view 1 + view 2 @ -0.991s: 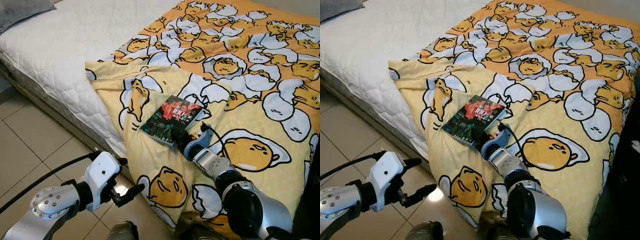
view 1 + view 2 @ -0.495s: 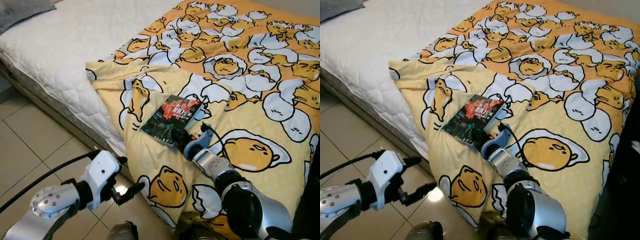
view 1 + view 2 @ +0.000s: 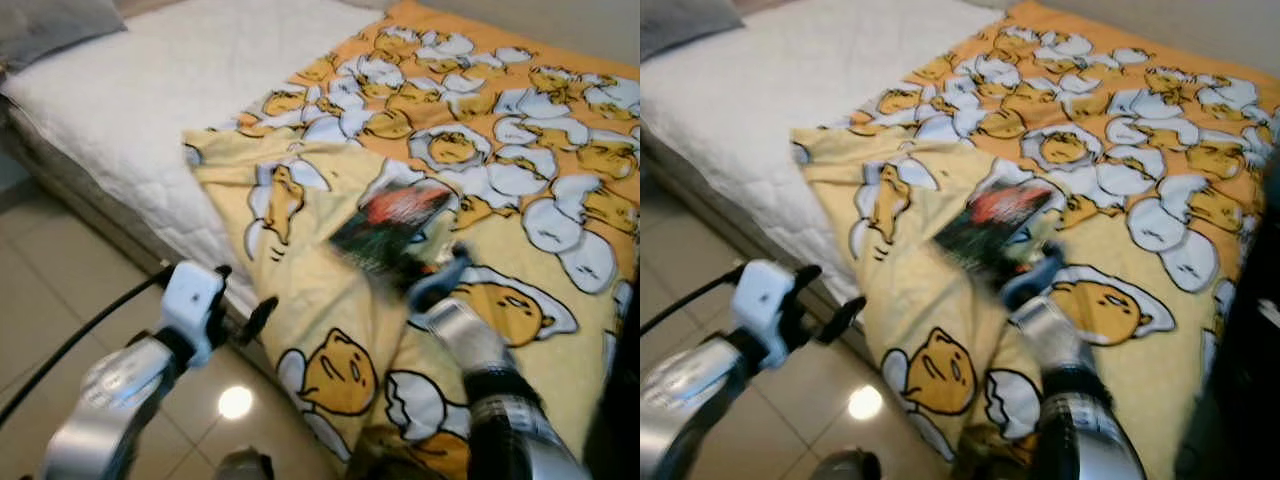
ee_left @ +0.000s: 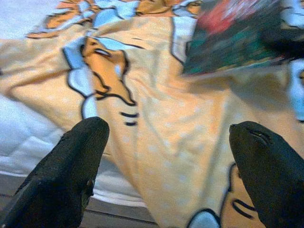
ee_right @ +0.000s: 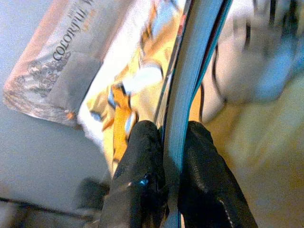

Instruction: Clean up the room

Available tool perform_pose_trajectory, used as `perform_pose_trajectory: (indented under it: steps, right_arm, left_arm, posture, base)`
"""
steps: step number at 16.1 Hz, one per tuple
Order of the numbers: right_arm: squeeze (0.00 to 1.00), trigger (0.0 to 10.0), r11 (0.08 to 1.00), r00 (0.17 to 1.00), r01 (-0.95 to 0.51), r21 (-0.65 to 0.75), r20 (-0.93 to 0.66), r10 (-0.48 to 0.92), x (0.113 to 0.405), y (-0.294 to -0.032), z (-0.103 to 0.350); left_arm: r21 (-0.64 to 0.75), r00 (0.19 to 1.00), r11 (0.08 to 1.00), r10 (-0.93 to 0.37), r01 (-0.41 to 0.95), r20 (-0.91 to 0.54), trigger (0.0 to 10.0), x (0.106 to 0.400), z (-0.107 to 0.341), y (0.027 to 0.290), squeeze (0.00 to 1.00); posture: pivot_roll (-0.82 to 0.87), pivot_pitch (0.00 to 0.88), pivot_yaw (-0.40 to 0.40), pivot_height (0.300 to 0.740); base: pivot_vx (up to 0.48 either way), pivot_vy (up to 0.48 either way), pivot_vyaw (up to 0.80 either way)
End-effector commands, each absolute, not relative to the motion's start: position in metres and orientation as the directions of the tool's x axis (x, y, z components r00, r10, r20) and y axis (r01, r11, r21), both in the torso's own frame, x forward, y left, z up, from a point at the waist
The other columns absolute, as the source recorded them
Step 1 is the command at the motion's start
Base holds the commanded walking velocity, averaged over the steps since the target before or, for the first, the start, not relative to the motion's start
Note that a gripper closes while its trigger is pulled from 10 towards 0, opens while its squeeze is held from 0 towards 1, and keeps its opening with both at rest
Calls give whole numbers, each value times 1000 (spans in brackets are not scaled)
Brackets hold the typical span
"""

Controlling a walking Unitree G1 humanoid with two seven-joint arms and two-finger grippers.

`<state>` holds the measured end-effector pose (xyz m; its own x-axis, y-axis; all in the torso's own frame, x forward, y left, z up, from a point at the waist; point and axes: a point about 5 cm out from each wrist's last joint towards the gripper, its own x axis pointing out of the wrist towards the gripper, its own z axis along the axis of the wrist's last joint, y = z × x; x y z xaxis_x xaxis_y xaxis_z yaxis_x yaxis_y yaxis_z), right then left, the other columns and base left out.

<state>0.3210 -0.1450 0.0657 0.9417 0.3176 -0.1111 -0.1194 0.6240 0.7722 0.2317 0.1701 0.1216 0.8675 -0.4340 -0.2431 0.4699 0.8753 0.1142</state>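
Observation:
A dark book with a red and green cover (image 3: 393,225) hangs tilted just above the yellow egg-print blanket (image 3: 330,330); the picture is blurred. My right gripper (image 3: 425,275) is shut on the book's near edge. In the right wrist view its black fingers (image 5: 142,156) pinch the book's page edge (image 5: 194,71) between them. My left gripper (image 3: 243,296) stands open over the floor beside the bed, nothing in it. In the left wrist view its two fingers (image 4: 71,166) frame the blanket, with the book (image 4: 232,38) beyond them.
The white quilted mattress (image 3: 150,100) fills the left part of the bed, with a grey pillow (image 3: 50,20) at its far corner. The blanket drapes over the bed's near edge. Tiled floor (image 3: 60,300) lies to the left and below.
The book has risen off the blanket in my right gripper and tilted. My left arm swung up and to the left. The head view has shifted and blurred.

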Motion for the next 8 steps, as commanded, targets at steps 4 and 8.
perform_pose_trajectory:
  steps: [4, 8]
  right_arm:
    - [0, 10000, 841, 989, -92, 534, -46, 137, 309, -161, 105]
    - [0, 10000, 958, 994, 1, 286, -109, 32, 290, -164, 104]
  left_arm:
    - [145, 905, 909, -351, 391, -240, 10000, 254, 118, 161, 965]
    - [175, 926, 920, -313, 350, -210, 10000, 263, 118, 159, 851]
  posture:
    - [13, 0, 44, 740]
    - [-12, 0, 52, 740]
  base:
    - [0, 0, 0]
    - [0, 0, -291]
